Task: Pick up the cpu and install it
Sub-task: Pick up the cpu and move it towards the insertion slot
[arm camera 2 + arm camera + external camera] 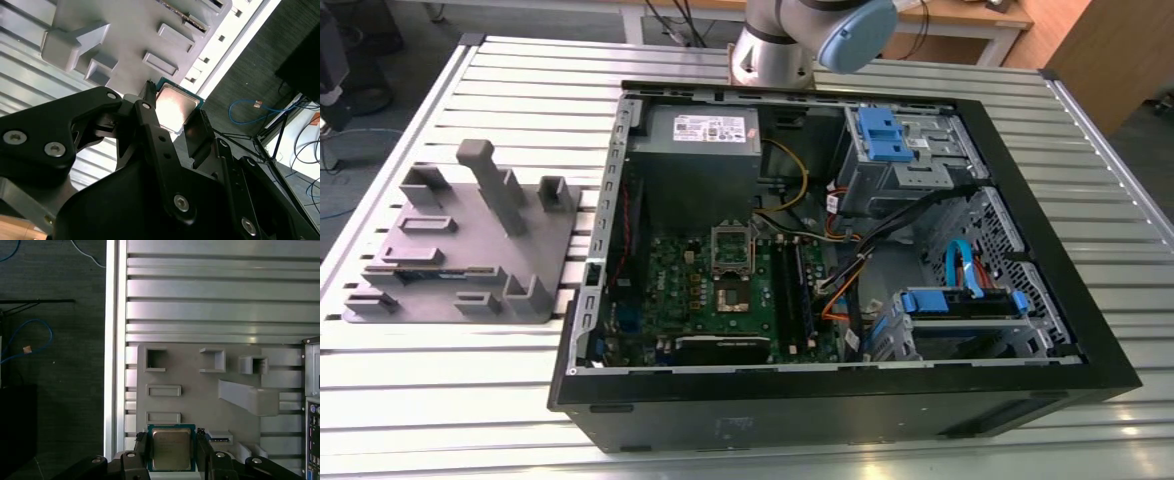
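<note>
First wrist view: gripper (171, 441) drawn in narrow and clamped on the cpu (171, 451), with black fingers (141, 446) pressed against two opposite edges of the chip. Shiny silver-grey top turned toward the camera, with a thin green rim around it. Held square between the fingers, with no visible tilt.

Directly beneath and just beyond the gripper: a grey tray (200, 407) with rectangular pockets and raised blocks, flat on a slatted metal table (200, 290). The chip hangs clear of the tray. Off to one side of the gripper, past the table's edge: dark floor (50, 400) with a looped blue cable (31, 337). On the opposite side: a sliver of the computer case (312, 405), just beside the tray.

Second wrist view: same grip seen from behind the gripper (173, 111), with the cpu (176, 102) caught between the fingers (197, 131). Tray (125, 30) and table (20, 50) beyond the fingertips, and the blue cable (245, 107) well away on the floor.

Exterior view: an arm (781, 45) above the far wall of the open computer case (1067, 330), with a green motherboard (781, 300) inside. Grey tray (400, 300) on the table (1121, 180), at the exterior view's left of the case.
</note>
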`<state>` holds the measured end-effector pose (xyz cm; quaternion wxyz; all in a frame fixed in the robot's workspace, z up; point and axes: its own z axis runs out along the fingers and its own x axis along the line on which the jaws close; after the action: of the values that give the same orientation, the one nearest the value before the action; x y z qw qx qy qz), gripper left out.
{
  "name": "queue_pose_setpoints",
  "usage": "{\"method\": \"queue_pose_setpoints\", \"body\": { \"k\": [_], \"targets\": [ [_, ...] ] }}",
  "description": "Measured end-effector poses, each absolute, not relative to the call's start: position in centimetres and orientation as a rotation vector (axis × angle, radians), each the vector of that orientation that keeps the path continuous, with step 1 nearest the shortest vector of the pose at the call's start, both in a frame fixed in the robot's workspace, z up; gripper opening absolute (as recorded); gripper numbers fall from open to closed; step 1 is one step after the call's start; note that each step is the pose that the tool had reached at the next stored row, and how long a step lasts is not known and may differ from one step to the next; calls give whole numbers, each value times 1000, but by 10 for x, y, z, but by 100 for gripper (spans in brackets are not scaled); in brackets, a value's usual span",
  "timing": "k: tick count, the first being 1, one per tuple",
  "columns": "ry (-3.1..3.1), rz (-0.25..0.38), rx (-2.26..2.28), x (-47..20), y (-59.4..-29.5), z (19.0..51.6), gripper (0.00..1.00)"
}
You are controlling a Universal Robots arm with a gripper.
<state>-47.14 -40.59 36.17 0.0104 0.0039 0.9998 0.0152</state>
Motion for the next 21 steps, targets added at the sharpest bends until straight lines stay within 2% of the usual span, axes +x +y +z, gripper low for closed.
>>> {"method": "queue_pose_setpoints", "body": {
  "k": [21],
  "targets": [
    [3121, 47, 12, -471, -406, 363, 47]
  ]
}}
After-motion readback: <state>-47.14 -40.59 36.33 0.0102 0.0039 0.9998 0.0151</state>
